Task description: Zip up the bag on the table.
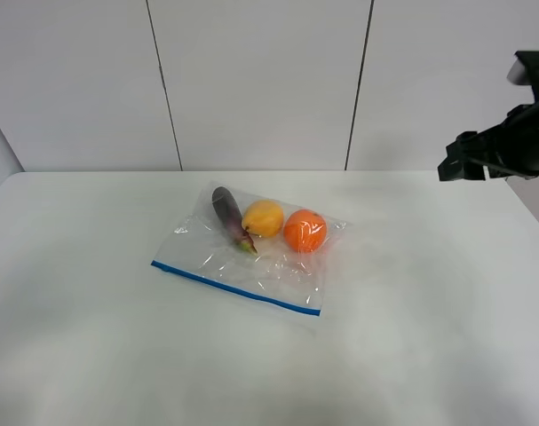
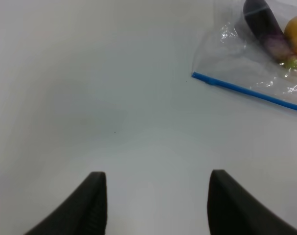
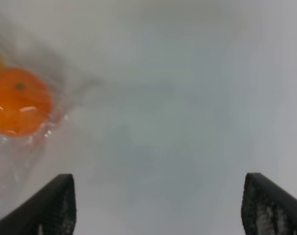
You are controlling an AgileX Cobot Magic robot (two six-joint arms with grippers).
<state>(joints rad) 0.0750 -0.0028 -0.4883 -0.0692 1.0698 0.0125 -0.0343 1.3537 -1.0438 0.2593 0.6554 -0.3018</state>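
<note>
Blue zipper strip [image 1: 236, 287] faces camera; bag [image 1: 251, 257] apparently unzipped; both grippers released.

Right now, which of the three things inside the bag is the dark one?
The eggplant, long and dark purple, at the left end; the yellow fruit and orange beside it are round and bright.

Behind the work surface stands a plain white panelled wall [image 1: 260, 84], smooth and matte, split by 2 thin dark vertical seams [image 1: 164, 84] into 3 broad panels.
</note>
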